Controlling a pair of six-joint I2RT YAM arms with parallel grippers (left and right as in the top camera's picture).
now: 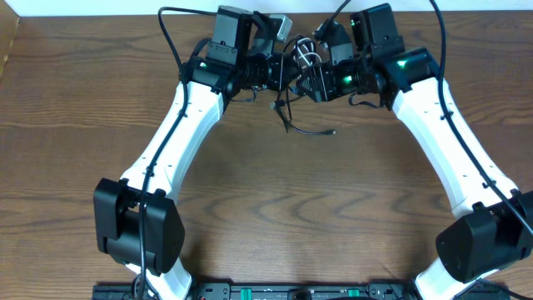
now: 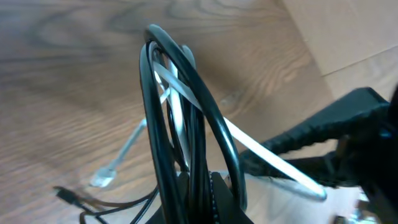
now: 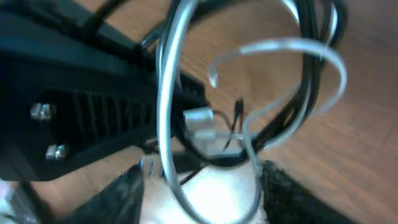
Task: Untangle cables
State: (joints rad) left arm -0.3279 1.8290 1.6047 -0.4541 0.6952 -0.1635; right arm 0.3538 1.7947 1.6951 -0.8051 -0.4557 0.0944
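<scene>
Black-and-white cables (image 2: pixel 186 124) clenched in left pincer (image 1: pixel 280 77), loops standing upright, right pincer (image 1: pixel 306 80) just beside (half open, whether closing impossible to tell).

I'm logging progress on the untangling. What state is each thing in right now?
black cables: looped, held up, tangled
white cable: threaded through the black loop, plug end hanging loose
left hand: shut on the black cables
right hand: at the bundle; half open; closing or not unclear, view blurred
</scene>
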